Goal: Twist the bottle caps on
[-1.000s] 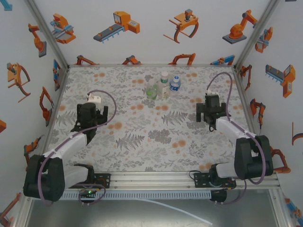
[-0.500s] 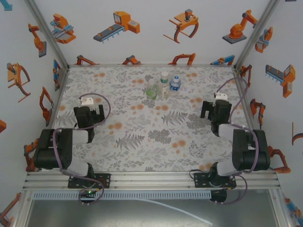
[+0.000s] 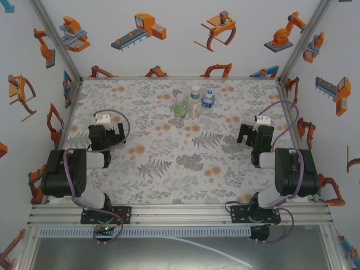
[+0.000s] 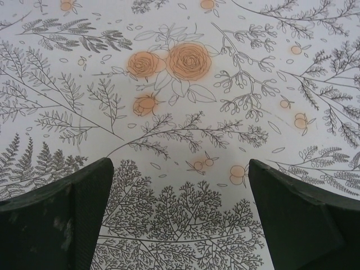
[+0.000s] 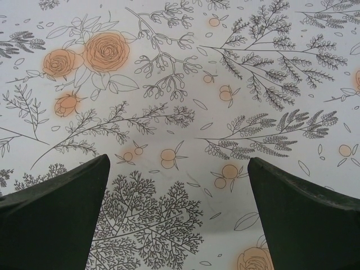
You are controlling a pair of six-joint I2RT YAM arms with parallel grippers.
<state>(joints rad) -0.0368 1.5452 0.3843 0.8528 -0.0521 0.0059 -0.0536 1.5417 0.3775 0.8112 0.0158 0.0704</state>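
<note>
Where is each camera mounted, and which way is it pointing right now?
Top external: above and behind the robot, looking down the floral table toward three bottles near its far side; left arm, right arm, left gripper and right gripper show.
Left wrist: on the left wrist, facing down at the floral print; its two dark fingers frame the bottom corners.
Right wrist: same on the right arm; fingers spread likewise.
Shared: all three see the same floral tabletop.

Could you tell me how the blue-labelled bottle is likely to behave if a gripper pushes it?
The blue-labelled bottle stands upright and narrow, so a high push would probably tip it. Clear plastic suggests it is light and may squash.
</note>
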